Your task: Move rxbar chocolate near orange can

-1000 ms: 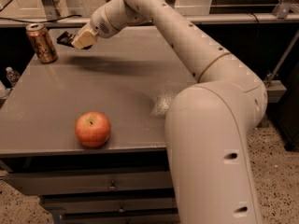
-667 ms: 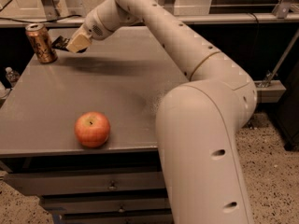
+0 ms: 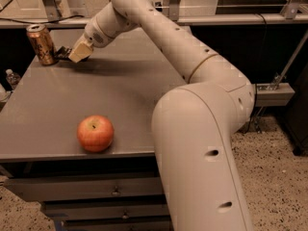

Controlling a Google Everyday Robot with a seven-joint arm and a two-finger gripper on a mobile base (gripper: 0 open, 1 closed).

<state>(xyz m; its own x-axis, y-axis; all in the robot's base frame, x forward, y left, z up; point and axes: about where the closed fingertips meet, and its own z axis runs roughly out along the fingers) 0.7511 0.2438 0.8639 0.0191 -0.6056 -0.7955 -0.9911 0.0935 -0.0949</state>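
Pincer (image 3: 72, 56) of the single arm (image 3: 192, 66), low over the far left part of the grey table (image 3: 134, 95), clenched on one end of the rxbar chocolate (image 3: 61, 52). The bar shows as a small dark shape jutting from the pincer's tip towards the left. Whether the bar touches the table cannot be told.

Orange can (image 3: 41, 44): upright on the table just left of the pincer. The bar lies between the two, its free end just beside the can's lower part. Nothing else stands between the pincer and the can.

Apple (image 3: 96, 133): red-orange and round, well apart from the pincer, near the table's front edge and clear of the arm.

Drawer fronts (image 3: 115, 192): below the table, the upper two each with a small knob.

Speckled floor (image 3: 274, 177): to the right of the arm's large lower segment.

Lettering: the dark markings on the can cannot be read, and no writing can be made out on the bar.

Count: one pincer, one bar, one can, one apple, three drawer fronts.
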